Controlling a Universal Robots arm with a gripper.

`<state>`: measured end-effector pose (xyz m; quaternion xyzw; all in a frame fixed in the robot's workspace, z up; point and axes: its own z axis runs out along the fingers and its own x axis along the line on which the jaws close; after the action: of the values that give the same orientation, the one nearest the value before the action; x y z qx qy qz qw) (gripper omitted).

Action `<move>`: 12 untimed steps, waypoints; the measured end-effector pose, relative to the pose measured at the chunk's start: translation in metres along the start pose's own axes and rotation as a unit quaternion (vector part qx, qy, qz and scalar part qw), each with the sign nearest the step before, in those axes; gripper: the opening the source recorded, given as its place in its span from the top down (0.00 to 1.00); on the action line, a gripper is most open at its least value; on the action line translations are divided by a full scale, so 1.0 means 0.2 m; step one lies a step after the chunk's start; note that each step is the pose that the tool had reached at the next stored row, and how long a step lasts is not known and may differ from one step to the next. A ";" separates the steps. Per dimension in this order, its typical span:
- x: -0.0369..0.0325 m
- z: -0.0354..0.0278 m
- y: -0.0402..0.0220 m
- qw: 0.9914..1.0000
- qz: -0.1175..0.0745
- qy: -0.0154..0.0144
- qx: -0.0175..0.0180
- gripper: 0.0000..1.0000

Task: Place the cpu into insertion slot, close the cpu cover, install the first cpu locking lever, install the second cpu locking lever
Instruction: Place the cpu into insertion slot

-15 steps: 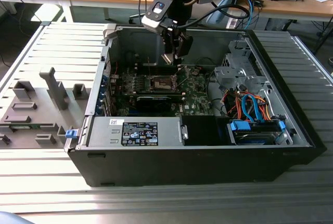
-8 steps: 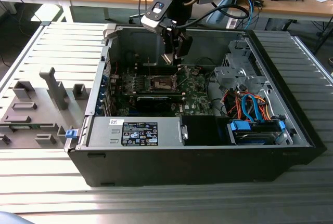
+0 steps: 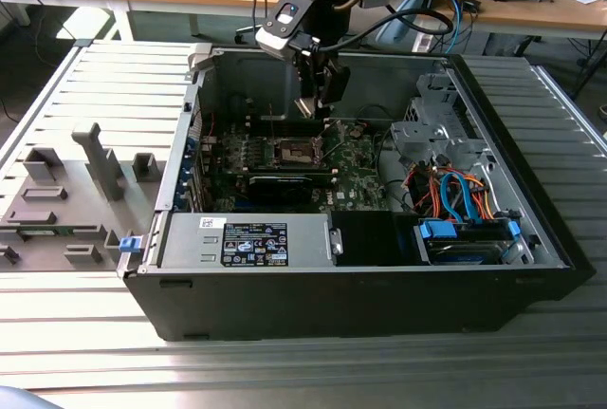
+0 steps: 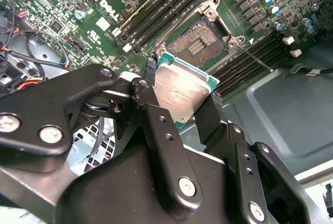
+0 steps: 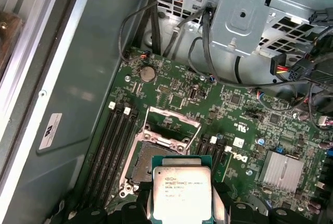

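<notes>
The gripper (image 3: pixel 320 103) hangs inside the open black steel computer case (image 3: pixel 313 300), over the far middle of the green circuit board (image 5: pixel 218 104). Its two black, matte, bolted fingers (image 4: pixel 208 117) are pressed against opposite edges of the cpu (image 4: pixel 181 93), pinching it between them. The chip is a flat square with a dull, lightly smudged silver-grey metal lid on a thin green base, and it is held in the air above the board, not seated. Just beyond it lies the insertion slot (image 4: pixel 197 41), a dark square socket with a fine grainy field of contacts inside a silvery stamped metal rim. The contacts are bare and uncovered. In the first wrist view the cpu cover (image 5: pixel 174 116), a thin bright metal frame with a square window, stands tipped up from the socket's far edge. A locking lever (image 4: pixel 252 59), a slim straight wire rod, runs beside the socket. Long narrow black memory slots (image 5: pixel 112 141) flank the socket on both sides, and a ribbed aluminium heat sink (image 5: pixel 281 169) sits well apart from it on the board.
</notes>
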<state>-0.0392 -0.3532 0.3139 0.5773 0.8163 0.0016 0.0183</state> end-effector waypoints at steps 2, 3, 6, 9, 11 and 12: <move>0.000 0.000 0.000 1.000 0.002 0.000 0.000 0.46; 0.000 0.000 0.000 1.000 0.003 0.000 0.000 0.46; 0.000 0.000 0.000 1.000 0.006 0.000 0.000 0.46; 0.000 0.000 0.000 1.000 0.008 0.000 0.000 0.46; 0.000 0.001 0.000 1.000 0.011 0.000 0.000 0.46; 0.000 0.001 0.000 1.000 0.012 0.000 0.000 0.46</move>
<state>-0.0392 -0.3532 0.3138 0.5872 0.8092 0.0012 0.0184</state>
